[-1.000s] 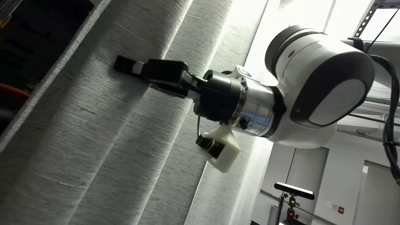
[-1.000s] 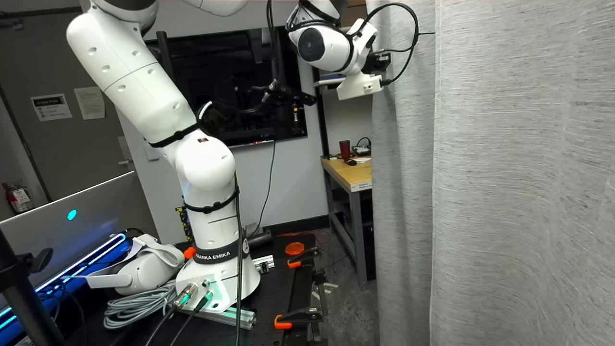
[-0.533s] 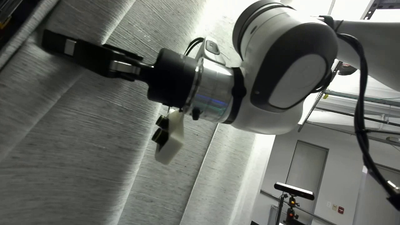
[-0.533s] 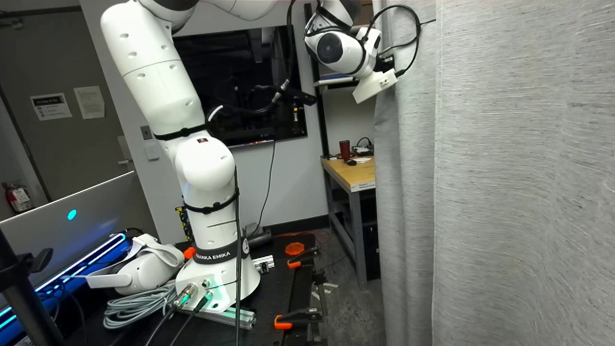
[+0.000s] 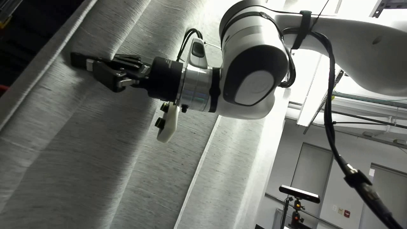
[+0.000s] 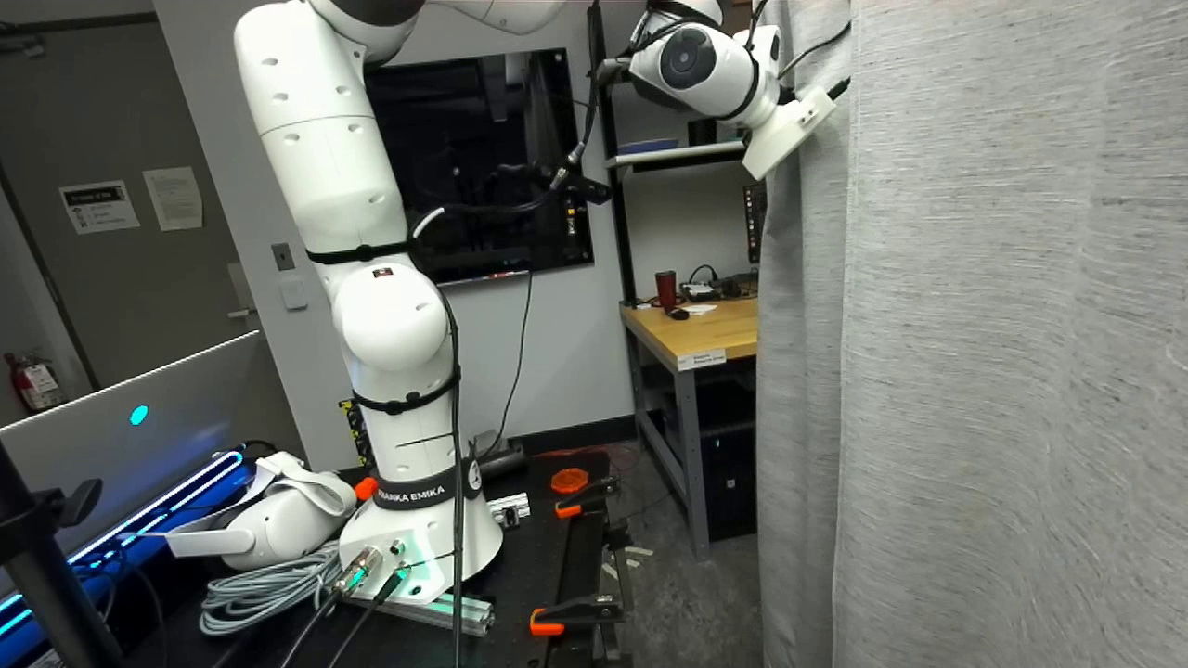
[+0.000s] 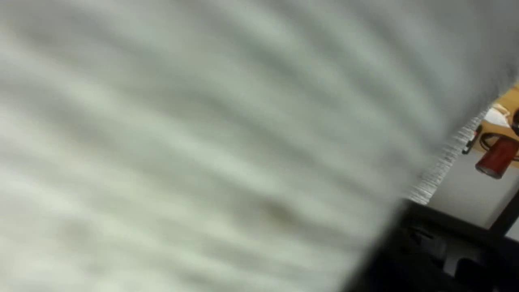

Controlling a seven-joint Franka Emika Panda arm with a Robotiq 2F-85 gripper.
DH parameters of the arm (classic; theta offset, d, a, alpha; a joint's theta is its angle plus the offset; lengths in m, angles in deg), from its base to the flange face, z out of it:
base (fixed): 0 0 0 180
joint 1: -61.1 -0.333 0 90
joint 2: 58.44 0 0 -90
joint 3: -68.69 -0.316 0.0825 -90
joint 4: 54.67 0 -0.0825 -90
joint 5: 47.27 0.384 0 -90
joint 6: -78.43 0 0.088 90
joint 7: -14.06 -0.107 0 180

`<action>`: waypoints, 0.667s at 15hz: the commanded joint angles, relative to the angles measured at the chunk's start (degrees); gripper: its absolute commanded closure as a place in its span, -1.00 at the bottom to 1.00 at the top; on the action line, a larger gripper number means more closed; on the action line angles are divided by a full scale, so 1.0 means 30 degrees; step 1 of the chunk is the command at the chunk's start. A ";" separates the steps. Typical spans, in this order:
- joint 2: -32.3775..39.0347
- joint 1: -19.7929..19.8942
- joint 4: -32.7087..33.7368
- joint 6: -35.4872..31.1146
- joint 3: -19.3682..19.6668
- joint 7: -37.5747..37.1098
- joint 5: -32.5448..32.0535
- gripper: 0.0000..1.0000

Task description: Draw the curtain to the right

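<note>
The curtain (image 5: 120, 152) is a tall pale grey-white ribbed drape with deep lengthwise folds. It also fills the right side in an exterior view (image 6: 984, 353) and most of the wrist view (image 7: 202, 142), blurred and very close. My gripper (image 5: 81, 60) is at the curtain, a little in from its free hem. A fold runs in at the fingers. One black finger shows on the near side; the tip of the other is hidden by the fabric. The gripper appears shut on the curtain. In the wrist view only part of one finger (image 7: 438, 251) shows, beside the hem.
A wooden desk (image 6: 691, 329) with a red cup (image 6: 665, 289) stands behind the curtain's edge. A shelf (image 6: 682, 151) is close to the wrist. A black screen (image 6: 478, 167) hangs on the wall. A tripod camera (image 5: 299, 194) stands beyond the curtain. Cables (image 5: 329, 105) hang from the arm.
The arm has swung and its wrist has turned. In an exterior view the wrist and the curtain's edge have moved right, uncovering more desk. The hem has moved along with the gripper.
</note>
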 commanded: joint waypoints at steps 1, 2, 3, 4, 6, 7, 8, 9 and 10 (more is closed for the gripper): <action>0.0310 0.0939 0.0309 -0.0877 0.0703 0.1412 -0.2050 0.99; 0.0268 0.1341 0.0609 -0.1197 0.0856 0.0712 -0.3371 0.99; 0.0321 0.1725 0.0948 -0.1413 0.1125 -0.0010 -0.4693 0.99; 0.0514 0.1921 0.1077 -0.1612 0.1499 0.1255 -0.4276 0.99; 0.0875 0.2677 0.2109 -0.2098 0.2101 -0.0007 -0.6524 0.99; 0.1212 0.2999 0.2556 -0.2230 0.2546 0.0610 -0.6492 0.99; 0.1542 0.3317 0.3131 -0.2523 0.2862 0.0502 -0.7044 0.99; 0.1979 0.3691 0.3796 -0.2634 0.3283 0.0328 -0.7536 0.99; 0.2427 0.4013 0.4468 -0.2852 0.3649 0.0215 -0.7958 0.99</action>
